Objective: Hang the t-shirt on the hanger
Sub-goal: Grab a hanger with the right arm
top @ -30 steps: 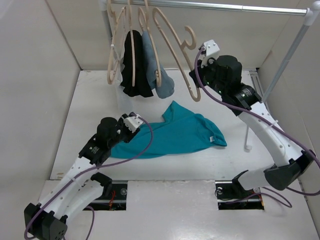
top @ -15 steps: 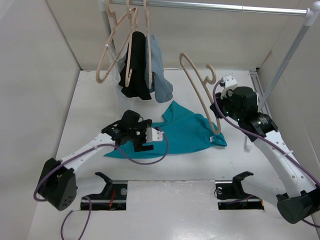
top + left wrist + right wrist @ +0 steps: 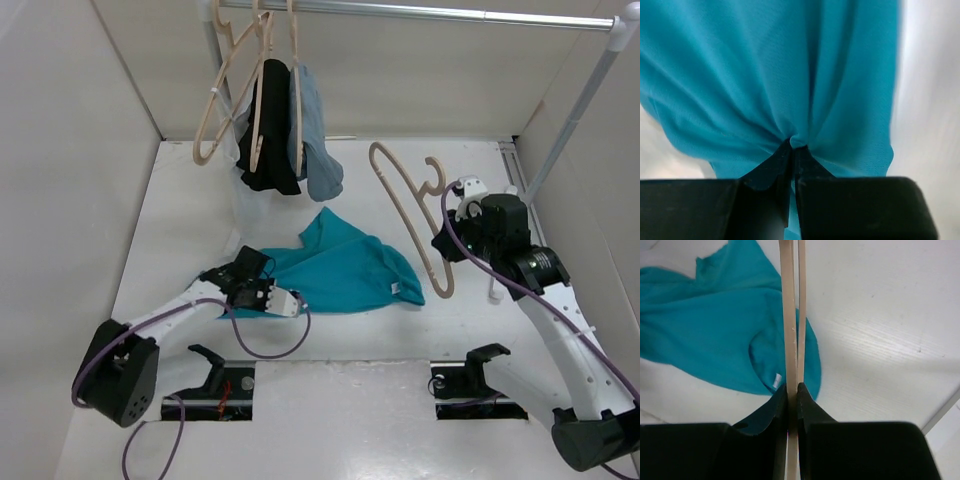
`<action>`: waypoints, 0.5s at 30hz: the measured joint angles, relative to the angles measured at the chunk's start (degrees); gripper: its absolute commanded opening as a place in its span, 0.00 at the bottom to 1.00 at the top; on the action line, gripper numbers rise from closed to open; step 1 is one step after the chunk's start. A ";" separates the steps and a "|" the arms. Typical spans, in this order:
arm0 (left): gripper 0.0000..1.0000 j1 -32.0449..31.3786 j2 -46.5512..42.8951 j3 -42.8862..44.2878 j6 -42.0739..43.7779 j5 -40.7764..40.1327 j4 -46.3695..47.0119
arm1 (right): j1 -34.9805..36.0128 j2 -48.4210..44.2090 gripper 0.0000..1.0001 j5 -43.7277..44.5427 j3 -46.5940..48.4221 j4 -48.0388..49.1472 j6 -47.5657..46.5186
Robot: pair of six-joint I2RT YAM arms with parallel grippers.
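The teal t-shirt (image 3: pixel 340 265) lies crumpled on the white table, its small white label (image 3: pixel 397 288) at the right end. My left gripper (image 3: pixel 250 288) is shut on the shirt's left edge; in the left wrist view the cloth (image 3: pixel 790 75) bunches between the closed fingers of my left gripper (image 3: pixel 792 145). My right gripper (image 3: pixel 452 240) is shut on a beige hanger (image 3: pixel 410 215) and holds it above the table, right of the shirt. In the right wrist view my right gripper (image 3: pixel 792 390) has the hanger (image 3: pixel 789 315) pinched in it, over the shirt (image 3: pixel 715 340).
A metal rail (image 3: pixel 420 12) runs across the back with several beige hangers (image 3: pixel 215 100), a black garment (image 3: pixel 268 125) and a pale blue-grey garment (image 3: pixel 318 140). The rail's post (image 3: pixel 570 120) stands at the right. White walls close in the left and back.
My right gripper has carried the hanger off the rail, down and to the right. My left gripper has closed on the shirt's left edge and drawn it left, so the shirt has bunched up.
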 measured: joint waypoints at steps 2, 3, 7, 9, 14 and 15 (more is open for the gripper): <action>0.00 4.66 -3.56 -1.81 1.95 -1.97 -1.53 | 0.00 0.44 0.00 -1.38 -0.17 -1.29 -0.04; 0.00 7.23 -5.79 -2.64 2.97 -3.23 -2.80 | 0.00 0.74 0.00 -2.01 -0.17 -1.97 -0.02; 0.62 12.68 -17.11 -3.82 4.92 -4.31 -7.80 | 0.92 1.70 0.00 -3.23 -0.17 -3.39 -0.13; 0.96 12.76 -22.64 -2.56 3.37 -0.22 -8.68 | 1.99 2.40 0.00 -3.50 -0.17 -4.02 -0.39; 0.67 11.41 -26.08 7.45 -9.18 15.61 -4.46 | 4.28 4.28 0.00 -4.02 -0.17 -6.45 -0.70; 0.60 10.08 -24.70 9.94 -12.07 18.64 -3.34 | 4.61 4.20 0.00 -3.98 -0.17 -7.13 -0.68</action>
